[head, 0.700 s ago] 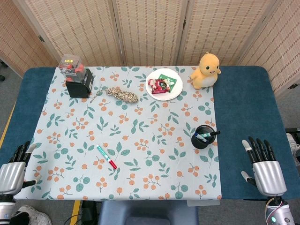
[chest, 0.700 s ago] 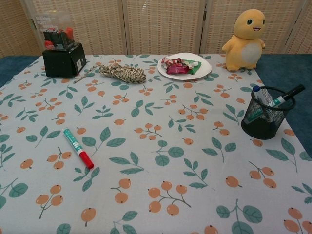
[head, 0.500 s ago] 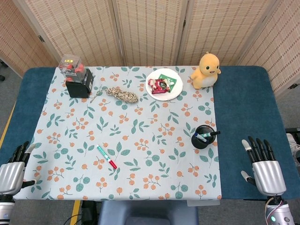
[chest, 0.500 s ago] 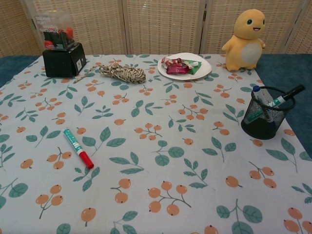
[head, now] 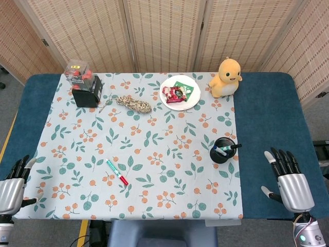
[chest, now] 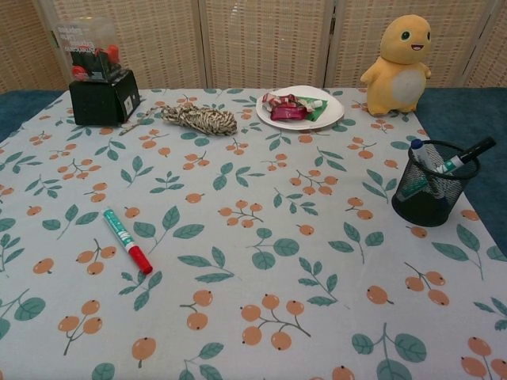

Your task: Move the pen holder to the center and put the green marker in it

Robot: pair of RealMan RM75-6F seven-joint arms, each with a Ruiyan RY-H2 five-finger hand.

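From the head view, the pen holder (head: 223, 150) stands upright near the right edge of the flowery cloth (head: 154, 134), with pens already poking out of it; the green marker (head: 117, 172) with its red cap lies flat on the cloth, well to the left of the holder and nearer the front; the left hand (head: 11, 188) hovers at the front left corner, off the cloth, fingers apart and holding nothing; the right hand (head: 288, 180) hovers above the blue table (head: 272, 118) at the front right, fingers spread and holding nothing; at the back are a black box (head: 86, 92), a rope (head: 134, 103), a plate (head: 193, 98) of snacks and a yellow toy (head: 226, 77).

From the chest view, no hands show; the holder (chest: 432, 194) is at the right edge, the marker (chest: 127, 241) at the left, well apart; the toy (chest: 398, 67) is behind the holder; the rope (chest: 200, 119) lies between the box (chest: 101, 96) and the plate (chest: 329, 117).
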